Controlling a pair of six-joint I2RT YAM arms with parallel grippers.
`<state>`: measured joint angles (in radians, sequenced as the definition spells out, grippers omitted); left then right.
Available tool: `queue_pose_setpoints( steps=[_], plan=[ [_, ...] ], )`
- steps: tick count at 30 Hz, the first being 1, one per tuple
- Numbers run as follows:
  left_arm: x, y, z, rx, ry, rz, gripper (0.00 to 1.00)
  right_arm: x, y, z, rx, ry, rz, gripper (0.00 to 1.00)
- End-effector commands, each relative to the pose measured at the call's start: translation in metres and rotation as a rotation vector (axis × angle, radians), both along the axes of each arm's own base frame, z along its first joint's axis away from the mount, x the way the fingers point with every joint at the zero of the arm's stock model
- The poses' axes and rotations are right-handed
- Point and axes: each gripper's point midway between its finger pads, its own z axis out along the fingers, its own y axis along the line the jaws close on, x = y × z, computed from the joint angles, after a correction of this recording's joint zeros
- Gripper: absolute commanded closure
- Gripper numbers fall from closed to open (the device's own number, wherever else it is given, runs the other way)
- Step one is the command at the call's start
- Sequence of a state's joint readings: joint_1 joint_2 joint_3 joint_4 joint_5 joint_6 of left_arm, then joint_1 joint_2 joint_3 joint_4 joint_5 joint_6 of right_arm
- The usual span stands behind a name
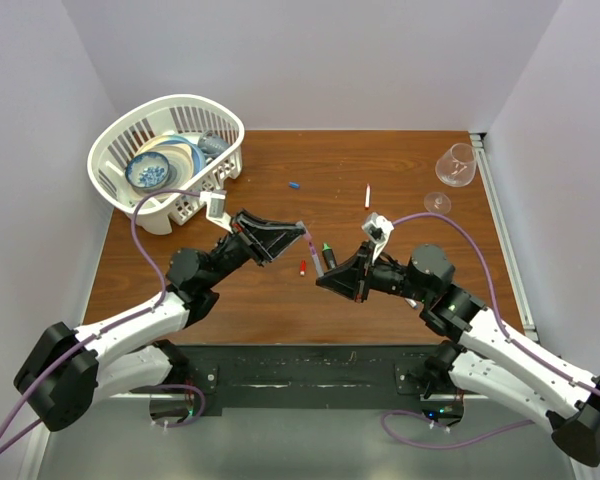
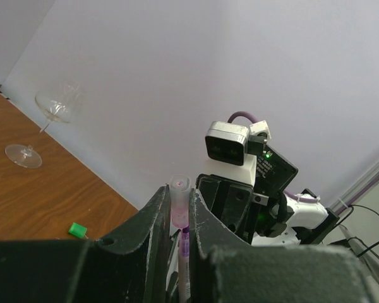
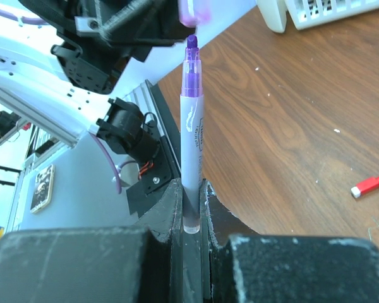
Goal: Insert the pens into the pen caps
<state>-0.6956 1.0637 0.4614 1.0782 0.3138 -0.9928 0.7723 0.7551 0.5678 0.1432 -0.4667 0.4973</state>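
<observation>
While gripped, pen point(image 3: 191, 145) seemingly touches cap point(image 3: 193, 11).

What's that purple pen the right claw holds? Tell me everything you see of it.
The purple pen has a pale lilac plastic barrel with faint print and a darker purple tip, uncapped. The right gripper pinches its rear end, and its tip reaches the mouth of a pink see-through cap held by the left gripper.
</observation>
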Motion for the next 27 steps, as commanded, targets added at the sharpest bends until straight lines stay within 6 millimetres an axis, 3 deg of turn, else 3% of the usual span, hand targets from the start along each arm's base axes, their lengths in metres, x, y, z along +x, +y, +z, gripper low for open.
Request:
queue_pose_setpoints(
  steps=[1, 16, 22, 27],
  plan=[
    [-0.003, 0.002, 0.021, -0.023, -0.073, 0.021, 1.0, -0.004, 0.001, 0.034, 0.066, -0.064, 0.017, 1.0],
    [-0.018, -0.01, 0.012, -0.001, -0.068, -0.04, 1.0, 0.001, -0.001, 0.035, 0.048, -0.077, -0.007, 1.0],
    [-0.017, -0.005, 0.003, 0.023, -0.057, -0.007, 1.0, -0.001, -0.002, 0.036, 0.049, -0.079, -0.008, 1.0],
    [-0.014, -0.003, 0.01, 0.018, -0.066, 0.016, 1.0, -0.002, -0.003, 0.034, 0.045, -0.073, -0.005, 1.0]
  ],
)
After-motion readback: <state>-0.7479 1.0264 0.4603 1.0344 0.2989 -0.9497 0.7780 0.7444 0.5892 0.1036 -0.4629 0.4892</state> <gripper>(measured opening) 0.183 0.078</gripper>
